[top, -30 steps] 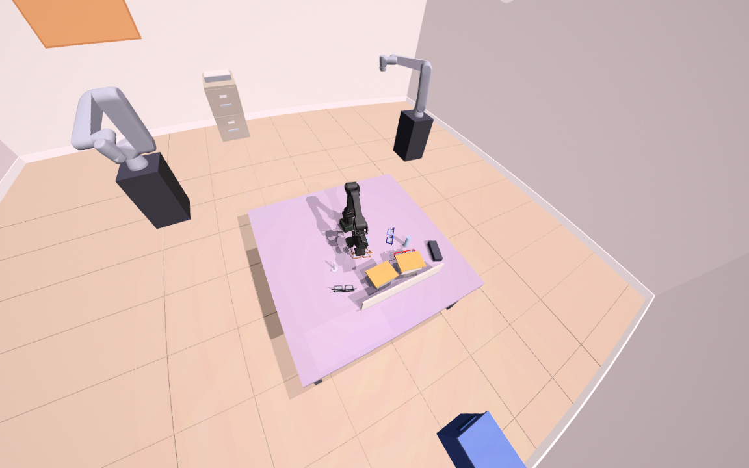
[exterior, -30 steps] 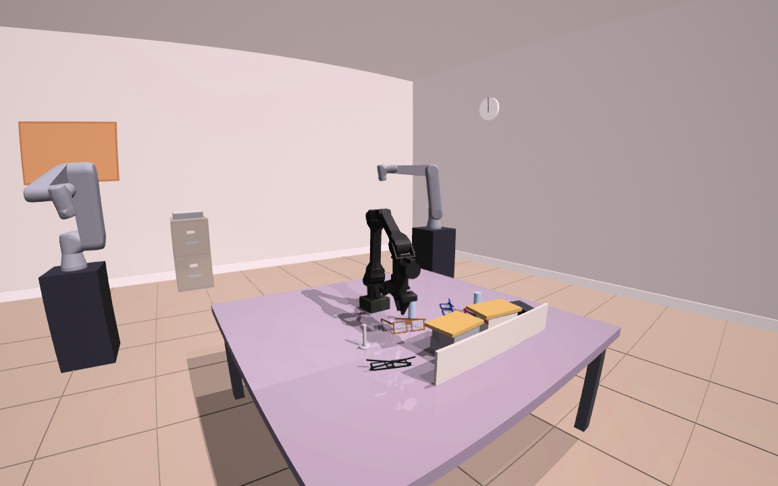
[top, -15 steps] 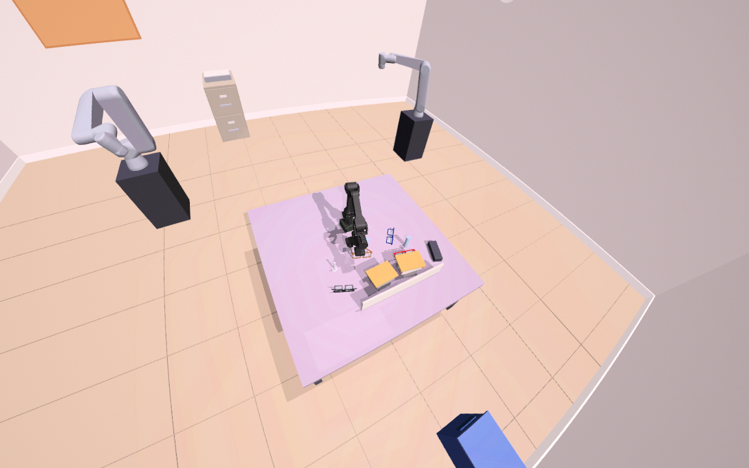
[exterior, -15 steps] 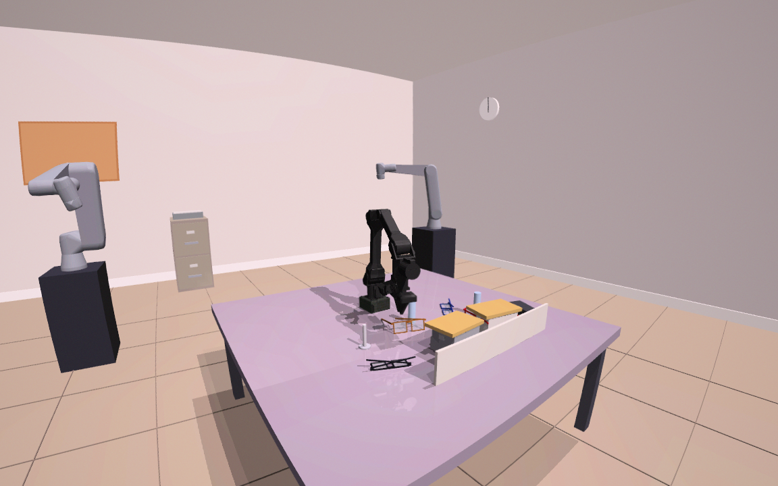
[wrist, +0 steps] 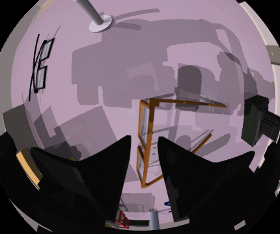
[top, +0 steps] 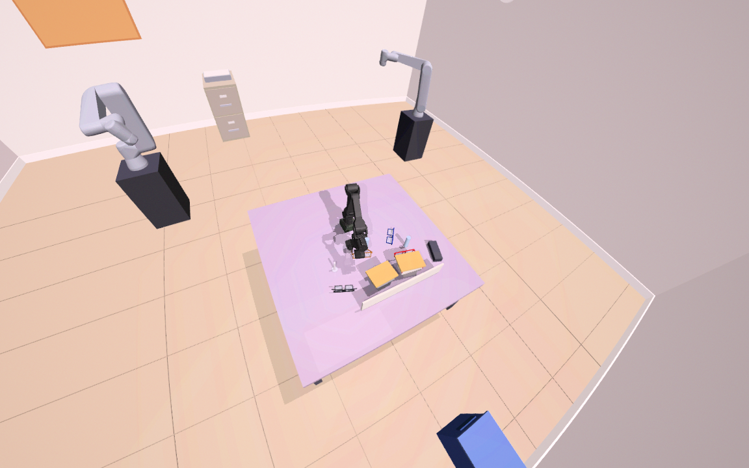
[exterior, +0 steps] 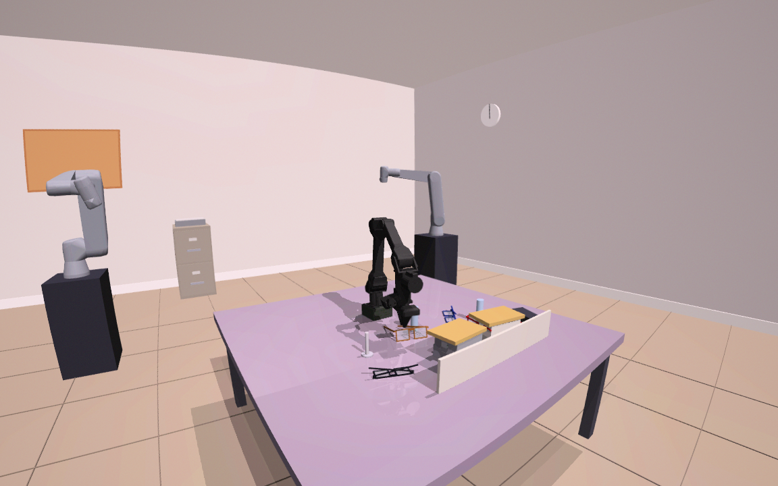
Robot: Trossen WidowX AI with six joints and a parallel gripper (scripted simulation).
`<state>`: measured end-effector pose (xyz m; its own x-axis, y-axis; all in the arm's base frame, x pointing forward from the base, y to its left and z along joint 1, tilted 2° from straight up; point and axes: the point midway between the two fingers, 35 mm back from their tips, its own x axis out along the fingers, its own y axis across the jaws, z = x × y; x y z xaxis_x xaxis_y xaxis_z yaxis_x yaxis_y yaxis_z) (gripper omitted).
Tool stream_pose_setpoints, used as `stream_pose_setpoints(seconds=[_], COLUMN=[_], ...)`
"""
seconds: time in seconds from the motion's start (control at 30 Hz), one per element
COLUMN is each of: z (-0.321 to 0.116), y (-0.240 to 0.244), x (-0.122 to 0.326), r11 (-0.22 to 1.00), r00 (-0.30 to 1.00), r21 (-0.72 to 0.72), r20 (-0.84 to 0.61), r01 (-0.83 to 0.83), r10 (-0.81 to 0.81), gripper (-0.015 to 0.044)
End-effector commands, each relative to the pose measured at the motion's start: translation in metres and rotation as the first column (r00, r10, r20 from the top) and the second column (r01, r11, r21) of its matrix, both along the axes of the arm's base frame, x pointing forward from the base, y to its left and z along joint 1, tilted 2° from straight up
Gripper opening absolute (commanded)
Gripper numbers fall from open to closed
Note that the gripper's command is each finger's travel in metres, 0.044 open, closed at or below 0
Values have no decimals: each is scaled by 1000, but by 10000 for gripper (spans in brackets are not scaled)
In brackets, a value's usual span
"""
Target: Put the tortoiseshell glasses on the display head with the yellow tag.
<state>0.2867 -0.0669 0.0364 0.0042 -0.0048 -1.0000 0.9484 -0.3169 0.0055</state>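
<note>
The tortoiseshell glasses (exterior: 410, 333) (wrist: 151, 123) stand on the table with orange-brown frame and temples spread. My gripper (top: 359, 255) (exterior: 404, 325) (wrist: 144, 140) is partly open and empty, pointing down just above them; in the wrist view the top bar runs between the fingertips, touching neither visibly. Two orange boards (top: 381, 273) (top: 410, 261) (exterior: 457, 330) (exterior: 496, 315) top grey forms to the right of the glasses. The display heads cannot be made out clearly under them. A small yellow patch (wrist: 72, 158) shows beside the left finger, possibly the tag.
Black glasses (top: 343, 288) (exterior: 393, 372) and a white post (top: 335, 267) (exterior: 367, 344) stand nearer the front. A pale panel (top: 402, 286) (exterior: 494, 352) runs in front of the boards. Blue glasses (top: 390, 235), red glasses (top: 404, 252), a light-blue cylinder (top: 407, 240) and a dark case (top: 435, 250) lie beyond.
</note>
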Motion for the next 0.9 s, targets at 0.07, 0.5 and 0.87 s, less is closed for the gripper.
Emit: stream_pose_setpoints(seconds=[0.07,0.5,0.87], z=[-14,-35,-41], y=[0,-1,-1], x=[-3,-3,-3], r11=[1000,1000,1000], r00=[1000,1000,1000], r21=[-2,-2,-2], r20=[-15,-15,-15], r01=[4,4,4], r10=[-4,-4,-4], gripper=[120,120,120])
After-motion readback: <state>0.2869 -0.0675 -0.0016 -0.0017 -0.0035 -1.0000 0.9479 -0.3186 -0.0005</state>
